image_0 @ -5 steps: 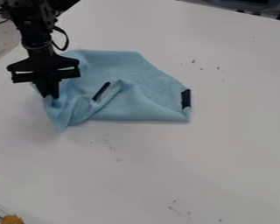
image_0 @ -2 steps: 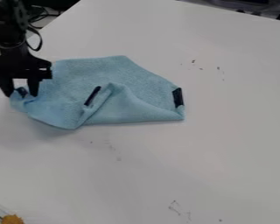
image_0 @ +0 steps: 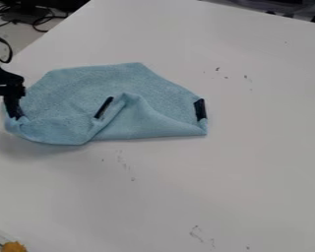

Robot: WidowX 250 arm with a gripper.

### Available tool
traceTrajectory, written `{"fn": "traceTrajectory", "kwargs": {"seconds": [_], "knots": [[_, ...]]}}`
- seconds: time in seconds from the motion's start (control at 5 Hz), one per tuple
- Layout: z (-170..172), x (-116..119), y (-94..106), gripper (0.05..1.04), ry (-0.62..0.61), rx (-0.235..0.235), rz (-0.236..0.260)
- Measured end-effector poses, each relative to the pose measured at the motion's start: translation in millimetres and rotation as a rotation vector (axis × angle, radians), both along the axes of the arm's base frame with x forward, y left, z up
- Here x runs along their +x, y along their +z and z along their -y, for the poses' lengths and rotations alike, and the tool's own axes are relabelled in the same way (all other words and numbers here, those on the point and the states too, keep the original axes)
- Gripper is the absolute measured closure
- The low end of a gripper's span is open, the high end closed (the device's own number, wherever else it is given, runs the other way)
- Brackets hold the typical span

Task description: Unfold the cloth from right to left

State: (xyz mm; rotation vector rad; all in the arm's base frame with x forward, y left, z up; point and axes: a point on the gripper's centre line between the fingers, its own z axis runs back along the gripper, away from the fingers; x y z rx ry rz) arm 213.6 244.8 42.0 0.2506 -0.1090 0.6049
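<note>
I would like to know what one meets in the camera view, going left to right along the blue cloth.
Black gripper at the left end of the cloth, slanted dark strip near the middle, second dark strip at the right end.

Your white counter (image_0: pixel 259 157) carries scattered dark marks (image_0: pixel 217 69) and takes soft, even light. Past its upper-left edge you have tangled black cables (image_0: pixel 42 21) over a pale surface; dark objects sit beyond your far right corner.
</note>
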Motion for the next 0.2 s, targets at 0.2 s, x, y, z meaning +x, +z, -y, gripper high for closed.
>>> {"fn": "traceTrajectory", "kwargs": {"seconds": [0.2], "knots": [[-4.4, -2.2, 10.7, 0.079, -0.057, -0.005, -0.044]]}}
